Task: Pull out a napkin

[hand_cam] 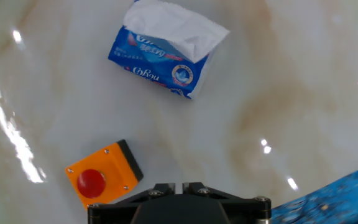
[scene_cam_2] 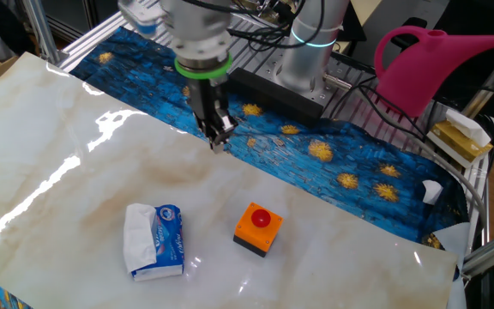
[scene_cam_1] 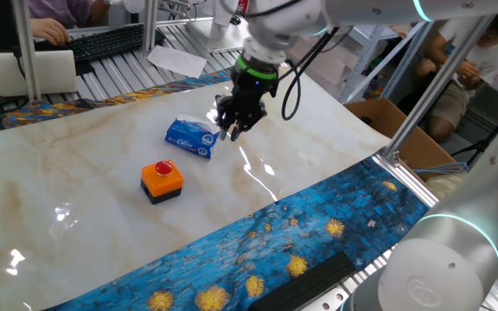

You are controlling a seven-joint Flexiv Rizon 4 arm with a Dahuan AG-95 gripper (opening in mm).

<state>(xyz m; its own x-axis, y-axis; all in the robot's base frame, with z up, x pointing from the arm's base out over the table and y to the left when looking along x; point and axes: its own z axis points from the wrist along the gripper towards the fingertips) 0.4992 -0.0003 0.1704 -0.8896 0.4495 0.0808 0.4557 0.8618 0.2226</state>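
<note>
A blue plastic packet point(scene_cam_1: 187, 136) with white lettering lies on the marble table top. A crumpled white napkin point(hand_cam: 179, 30) sticks out of its opening. The packet also shows in the other fixed view point(scene_cam_2: 168, 245), with the napkin point(scene_cam_2: 137, 236) on its left side, and in the hand view point(hand_cam: 157, 65). My gripper point(scene_cam_1: 233, 131) hangs above the table, just right of the packet in one fixed view and well apart from it in the other fixed view point(scene_cam_2: 217, 142). Its fingers point(hand_cam: 180, 186) are close together and hold nothing.
An orange box with a red button point(scene_cam_1: 161, 180) stands on the table near the packet; it also shows in the hand view point(hand_cam: 101, 177). A blue patterned cloth point(scene_cam_2: 333, 154) borders the table. A pink watering can point(scene_cam_2: 436, 64) and a cardboard box point(scene_cam_1: 387, 117) stand beyond the edges.
</note>
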